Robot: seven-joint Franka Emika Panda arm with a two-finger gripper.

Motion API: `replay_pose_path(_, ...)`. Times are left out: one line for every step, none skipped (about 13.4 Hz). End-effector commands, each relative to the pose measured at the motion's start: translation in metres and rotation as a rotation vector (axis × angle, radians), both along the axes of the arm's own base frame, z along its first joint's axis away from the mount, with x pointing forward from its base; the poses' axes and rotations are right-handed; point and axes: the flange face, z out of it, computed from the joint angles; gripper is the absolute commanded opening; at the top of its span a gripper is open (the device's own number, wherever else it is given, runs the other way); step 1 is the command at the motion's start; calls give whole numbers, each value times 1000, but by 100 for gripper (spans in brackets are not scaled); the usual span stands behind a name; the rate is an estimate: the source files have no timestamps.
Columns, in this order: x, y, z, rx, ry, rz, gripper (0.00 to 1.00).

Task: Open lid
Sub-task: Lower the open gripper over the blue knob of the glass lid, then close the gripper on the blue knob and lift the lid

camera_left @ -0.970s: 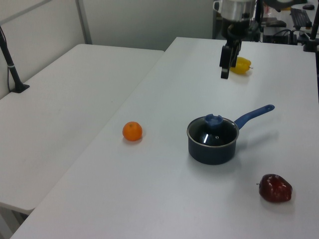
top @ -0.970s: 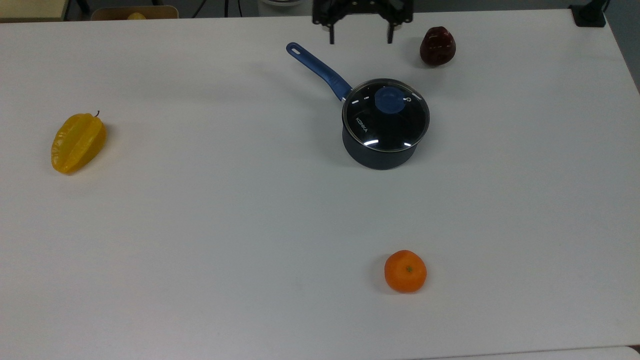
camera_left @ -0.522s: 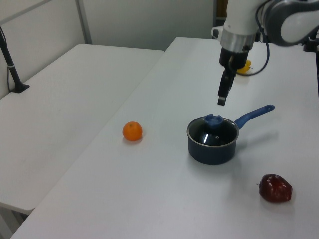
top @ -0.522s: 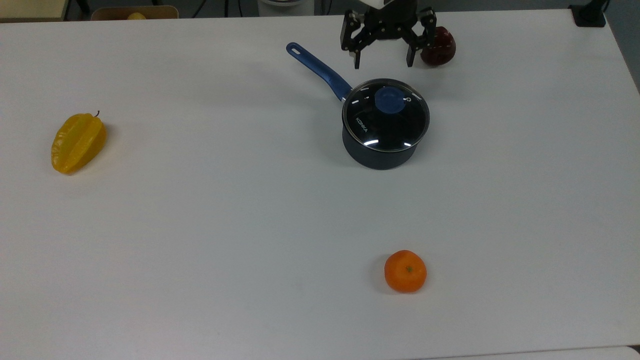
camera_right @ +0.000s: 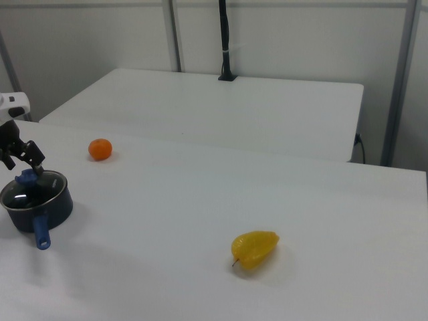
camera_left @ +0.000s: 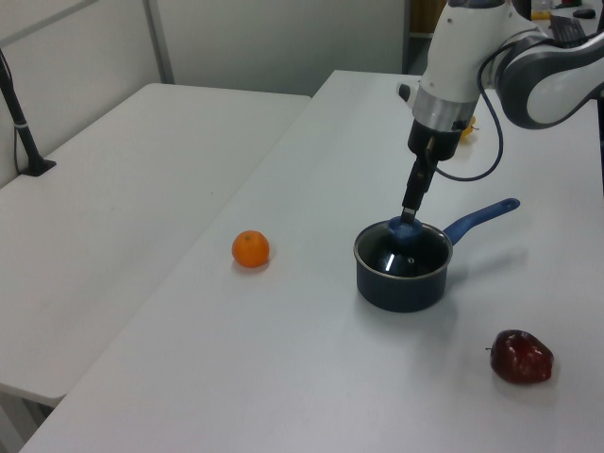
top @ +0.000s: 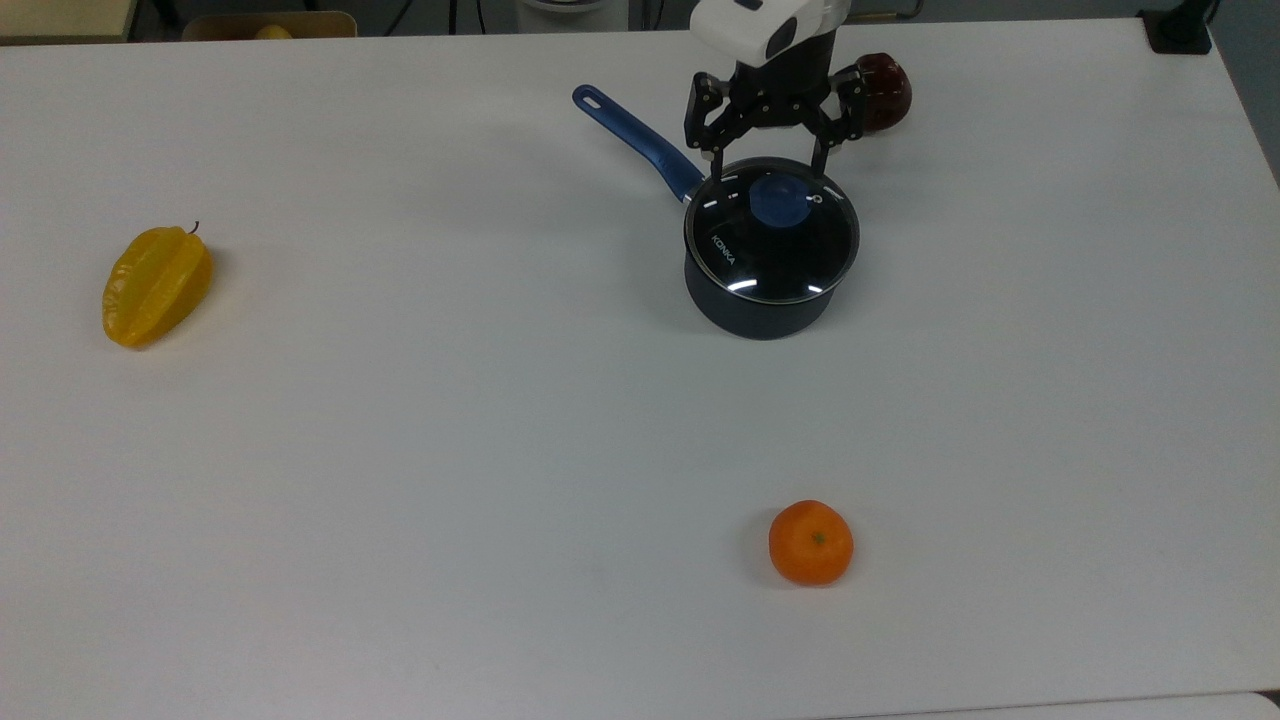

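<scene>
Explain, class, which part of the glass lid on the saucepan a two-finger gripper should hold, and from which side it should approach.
Grip the blue knob at the centre of the lid, coming straight down from above. The glass is flat, smooth and wide, and its metal rim sits on the saucepan, so the raised knob is probably the only part that fingers can close around. The open gripper hangs just above it.

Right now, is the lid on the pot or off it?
On. The lid sits flat on the pot, its rim all around the top. The open claw is above its blue knob.
</scene>
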Motion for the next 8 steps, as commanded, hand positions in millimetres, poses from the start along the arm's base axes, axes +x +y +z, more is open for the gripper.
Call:
replay_pose_path(2, 8, -17, 3, -11, -15, 100)
replay_pose_path(4, 8, -24, -2, -5, -21, 100)
replay_pose_path(5, 9, -26, -8, -12, -23, 99)
replay_pose_path(4, 9, -27, -10, -12, -27, 97)
replay_pose_path(3, 11, -26, -9, -14, -24, 93)
replay_pose_path(2, 12, -26, -10, -12, -21, 88)
replay_pose_path(1, 15, -26, -11, -11, -17, 83)
replay_pose_path(1, 15, -27, -11, -10, -17, 77)
